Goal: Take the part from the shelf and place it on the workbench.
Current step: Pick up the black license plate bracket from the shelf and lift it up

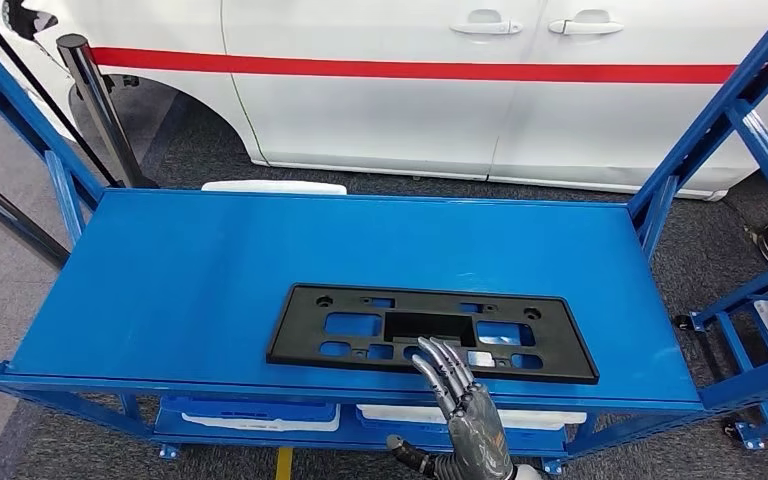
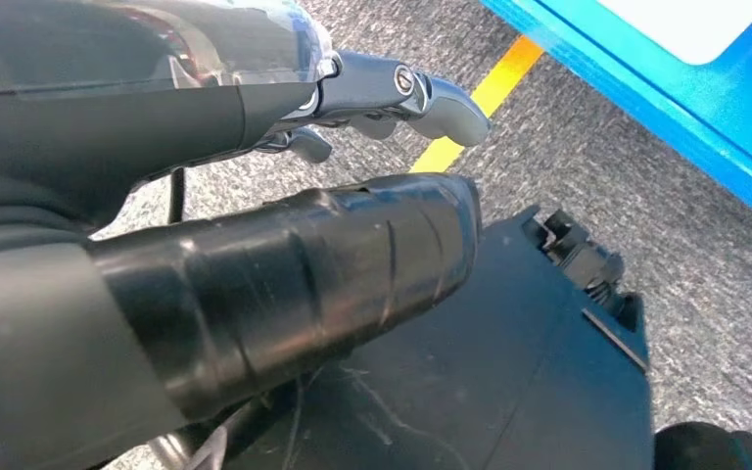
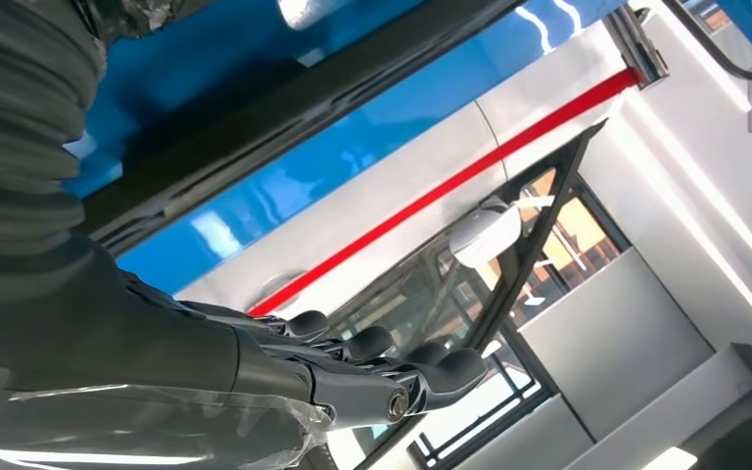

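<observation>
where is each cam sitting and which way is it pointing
Head view: high on the body, looking forward and down at the blue shelf, the black part and a white car; the right hand reaches in.
Left wrist view: behind the left hand, facing carpet floor.
Right wrist view: behind the right hand, looking up past the shelf at the car.
Shared: head and right wrist views both show the shelf, car and right hand.

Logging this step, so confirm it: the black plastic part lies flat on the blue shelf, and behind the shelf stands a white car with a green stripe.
One detail is wrong: the stripe on the white car is red, as the head view shows. The black plastic part does lie flat on the blue shelf.
</observation>
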Controlling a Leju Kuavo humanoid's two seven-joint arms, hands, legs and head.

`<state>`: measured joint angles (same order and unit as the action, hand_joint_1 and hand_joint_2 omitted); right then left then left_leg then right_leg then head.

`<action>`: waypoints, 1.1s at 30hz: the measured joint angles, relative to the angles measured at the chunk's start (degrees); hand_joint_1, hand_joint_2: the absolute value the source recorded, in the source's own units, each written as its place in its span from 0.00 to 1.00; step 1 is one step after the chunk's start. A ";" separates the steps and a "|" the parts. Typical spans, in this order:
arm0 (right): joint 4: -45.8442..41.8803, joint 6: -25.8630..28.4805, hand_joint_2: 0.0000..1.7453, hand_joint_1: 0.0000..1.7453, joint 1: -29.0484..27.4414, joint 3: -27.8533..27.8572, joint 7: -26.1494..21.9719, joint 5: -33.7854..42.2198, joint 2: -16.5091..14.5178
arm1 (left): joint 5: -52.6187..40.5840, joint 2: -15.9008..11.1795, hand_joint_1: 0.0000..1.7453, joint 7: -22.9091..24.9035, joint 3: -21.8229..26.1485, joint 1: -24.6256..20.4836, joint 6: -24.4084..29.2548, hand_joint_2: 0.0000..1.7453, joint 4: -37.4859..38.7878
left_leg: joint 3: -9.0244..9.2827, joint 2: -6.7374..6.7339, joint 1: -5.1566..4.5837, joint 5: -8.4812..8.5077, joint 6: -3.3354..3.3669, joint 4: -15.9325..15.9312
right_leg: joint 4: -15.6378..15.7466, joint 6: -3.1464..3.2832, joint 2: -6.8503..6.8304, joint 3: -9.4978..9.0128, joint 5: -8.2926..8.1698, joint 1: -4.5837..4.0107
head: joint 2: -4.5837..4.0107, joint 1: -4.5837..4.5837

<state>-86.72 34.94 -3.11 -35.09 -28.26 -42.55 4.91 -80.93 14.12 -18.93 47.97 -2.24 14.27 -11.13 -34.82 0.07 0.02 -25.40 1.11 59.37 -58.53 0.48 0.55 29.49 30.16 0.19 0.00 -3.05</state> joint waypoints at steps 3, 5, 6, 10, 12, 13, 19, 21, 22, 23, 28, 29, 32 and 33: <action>-0.37 0.17 1.00 0.00 -0.08 0.33 0.11 -0.16 0.14 | -0.03 0.02 0.00 0.19 0.01 -0.12 1.37 0.00 0.00 | 0.06 0.00 -0.01 -0.22 0.33 -0.02 | 0.44 -0.09 -0.02 -0.23 0.04 -0.01 | 0.00 -0.01; -0.58 0.25 1.00 0.00 -0.24 0.49 0.15 -0.18 0.27 | -0.03 0.02 0.00 0.29 0.02 -0.16 1.82 0.00 0.00 | 0.11 0.00 -0.03 -0.32 0.49 -0.01 | 0.57 -0.17 -0.05 -0.29 0.05 0.00 | 0.00 -0.01; -0.67 0.30 1.00 0.00 -0.32 0.60 0.16 -0.18 0.32 | -0.03 0.02 0.00 0.34 0.02 -0.16 1.87 0.00 0.00 | 0.13 0.00 -0.04 -0.34 0.51 -0.01 | 0.62 -0.26 -0.06 -0.33 0.04 0.00 | 0.00 -0.01; -0.95 0.65 1.00 0.00 -0.54 0.98 0.28 -0.18 0.37 | -0.02 0.02 0.00 0.63 0.03 -0.16 1.79 0.00 0.00 | 0.15 -0.01 -0.05 -0.34 0.58 0.00 | 0.70 -0.80 -0.09 -0.35 -0.04 0.02 | 0.00 -0.01; -1.05 0.99 1.00 0.00 -0.59 1.10 0.51 -0.38 0.38 | -0.01 0.02 0.00 0.68 0.03 -0.16 1.58 0.00 0.00 | 0.18 -0.01 -0.05 -0.33 0.60 0.01 | 0.71 -0.95 -0.10 -0.36 -0.07 0.02 | 0.00 -0.01; -1.05 1.20 1.00 0.00 -0.60 1.23 0.72 -0.71 0.38 | -0.01 0.02 0.00 0.78 0.03 -0.16 1.39 0.00 0.00 | 0.20 -0.01 -0.04 -0.32 0.60 0.01 | 0.70 -0.99 -0.11 -0.37 -0.07 0.02 | 0.00 -0.01; -1.19 1.74 1.00 0.00 -0.03 2.86 3.21 -5.23 1.15 | -0.18 -0.79 0.00 0.08 0.00 -0.17 -2.27 0.00 0.00 | 0.35 0.00 0.00 -0.29 0.59 -0.03 | 0.65 -1.00 -0.13 -0.49 -0.06 -0.05 | 0.00 -0.01; -1.17 1.25 1.00 0.00 1.30 3.13 4.78 -7.31 1.44 | -0.22 -2.41 0.00 -1.96 -0.07 -0.17 -6.65 0.00 0.00 | 0.38 -0.02 0.04 -0.27 0.57 -0.05 | 0.60 -1.00 -0.09 -0.49 -0.06 -0.10 | 0.00 -0.01; -1.11 0.83 1.00 0.00 2.23 3.15 5.68 -8.47 1.56 | -0.23 -3.24 0.00 -2.80 -0.11 -0.16 -8.34 0.00 0.00 | 0.40 -0.03 0.06 -0.26 0.55 -0.05 | 0.59 -1.00 -0.08 -0.48 -0.06 -0.12 | 0.00 0.00; -1.02 0.33 1.00 0.00 3.28 3.14 6.54 -9.62 1.69 | -0.24 -3.96 0.00 -3.36 -0.14 -0.15 -9.40 0.00 0.00 | 0.41 -0.04 0.07 -0.25 0.53 -0.05 | 0.57 -0.99 -0.07 -0.47 -0.06 -0.13 | 0.00 0.00; 0.11 -2.33 1.00 0.00 8.51 2.21 9.18 -13.92 2.72 | -0.34 -6.03 0.00 -3.81 -0.31 -0.21 -10.09 0.00 0.00 | 0.44 -0.01 0.07 -0.18 0.46 -0.09 | 0.49 -0.99 -0.16 -0.47 -0.05 -0.13 | 0.00 -0.01; 0.46 -2.75 1.00 0.00 9.47 1.83 9.50 -14.40 2.89 | -0.35 -6.15 0.00 -3.84 -0.38 -0.26 -10.11 0.00 0.00 | 0.44 -0.01 0.07 -0.18 0.45 -0.09 | 0.47 -0.99 -0.16 -0.47 -0.05 -0.13 | 0.00 -0.01; 1.56 -3.68 1.00 0.00 11.98 0.72 10.28 -15.21 3.18 | -0.37 -6.27 0.00 -3.89 -0.54 -0.28 -10.17 0.00 0.00 | 0.44 -0.01 0.07 -0.17 0.45 -0.10 | 0.46 -0.99 -0.17 -0.47 -0.05 -0.13 | 0.00 -0.01; 1.92 -3.92 1.00 0.00 12.68 0.39 10.47 -15.35 3.21 | -0.38 -6.29 0.00 -3.89 -0.56 -0.26 -10.17 0.00 0.00 | 0.44 0.00 0.07 -0.17 0.46 -0.10 | 0.46 -0.99 -0.17 -0.47 -0.05 -0.12 | 0.00 -0.01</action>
<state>-84.80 31.02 9.58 -34.70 -17.79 -57.90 8.13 -81.31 7.82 -22.82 47.41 -2.50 4.10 -11.13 -34.38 0.07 0.09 -25.57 1.57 59.27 -58.06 -0.51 0.38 29.01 30.11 0.07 0.00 -3.06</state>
